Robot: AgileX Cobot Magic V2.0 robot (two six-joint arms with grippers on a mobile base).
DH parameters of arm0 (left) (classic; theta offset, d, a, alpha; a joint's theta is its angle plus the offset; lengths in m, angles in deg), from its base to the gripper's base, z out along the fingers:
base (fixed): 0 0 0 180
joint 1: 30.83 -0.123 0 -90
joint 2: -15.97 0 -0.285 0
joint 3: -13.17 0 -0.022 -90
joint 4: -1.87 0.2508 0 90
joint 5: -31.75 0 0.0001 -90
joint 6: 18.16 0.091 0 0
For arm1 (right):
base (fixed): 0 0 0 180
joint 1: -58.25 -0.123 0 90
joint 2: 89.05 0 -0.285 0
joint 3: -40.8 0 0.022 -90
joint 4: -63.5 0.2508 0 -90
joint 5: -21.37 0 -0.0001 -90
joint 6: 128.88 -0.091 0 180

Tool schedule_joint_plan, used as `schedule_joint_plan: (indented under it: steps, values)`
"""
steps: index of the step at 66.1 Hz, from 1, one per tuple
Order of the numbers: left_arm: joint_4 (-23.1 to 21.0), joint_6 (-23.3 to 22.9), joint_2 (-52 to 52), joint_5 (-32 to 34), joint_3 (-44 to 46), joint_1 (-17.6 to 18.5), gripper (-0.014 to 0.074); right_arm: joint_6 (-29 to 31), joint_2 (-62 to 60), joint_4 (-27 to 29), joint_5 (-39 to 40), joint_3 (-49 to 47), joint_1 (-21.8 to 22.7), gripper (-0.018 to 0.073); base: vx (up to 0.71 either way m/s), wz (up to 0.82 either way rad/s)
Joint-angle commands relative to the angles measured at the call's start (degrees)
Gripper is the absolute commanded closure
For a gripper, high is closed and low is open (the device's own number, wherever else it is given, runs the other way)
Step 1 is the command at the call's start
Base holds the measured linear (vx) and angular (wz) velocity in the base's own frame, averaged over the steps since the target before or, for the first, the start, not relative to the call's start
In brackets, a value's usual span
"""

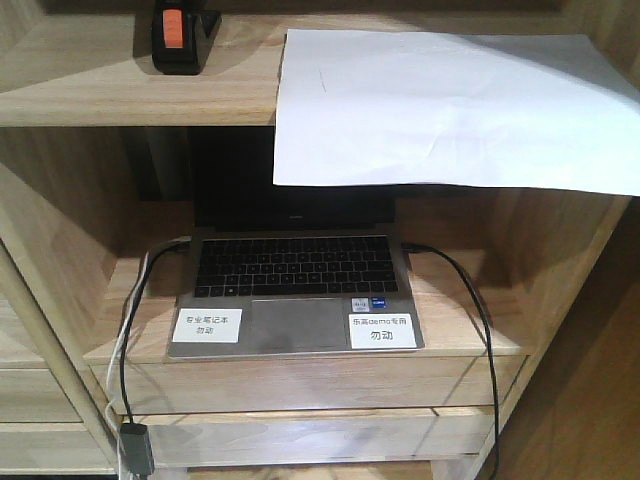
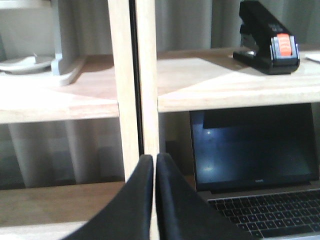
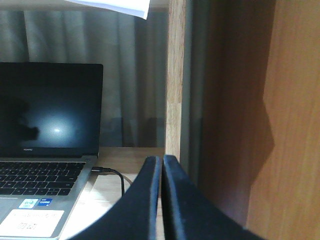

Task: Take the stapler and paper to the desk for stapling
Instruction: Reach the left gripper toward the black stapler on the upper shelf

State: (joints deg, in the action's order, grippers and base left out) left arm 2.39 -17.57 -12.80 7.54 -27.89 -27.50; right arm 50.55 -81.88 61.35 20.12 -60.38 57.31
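Note:
The black stapler (image 1: 180,38) with its orange-red patch stands on the upper shelf at the left; the left wrist view has the stapler (image 2: 267,39) up at the right. The white paper (image 1: 450,110) lies on the same shelf, overhanging its front edge; a corner of the paper (image 3: 125,7) shows at the top of the right wrist view. My left gripper (image 2: 154,161) is shut and empty, below the shelf in front of a wooden upright. My right gripper (image 3: 163,162) is shut and empty, low by the right upright. The desk is out of view.
An open laptop (image 1: 295,290) with a dark screen sits on the lower shelf, with black cables (image 1: 470,310) on both sides. Wooden uprights (image 2: 135,80) divide the shelving unit. A white dish (image 2: 25,64) rests in the left compartment. A brown side panel (image 3: 260,120) stands close at right.

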Motion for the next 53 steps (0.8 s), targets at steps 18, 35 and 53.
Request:
schedule_joint_plan:
  steps: [18,35,53]
  values:
    - [-0.52,-0.59,-0.84,5.85,1.78,0.18,0.0537,0.58,-0.79,-0.14,4.48,0.19,0.2,0.0568,0.0,0.0]
    - [-0.52,-0.59,-0.84,6.85,1.78,0.18,0.0241,0.58,-0.79,-0.14,4.48,0.19,0.2,0.0568,0.0,0.0]
    - [-0.52,-0.59,-0.84,7.76,1.78,0.18,0.0076,0.58,-0.79,-0.14,4.48,0.19,0.2,0.0568,0.0,0.0]
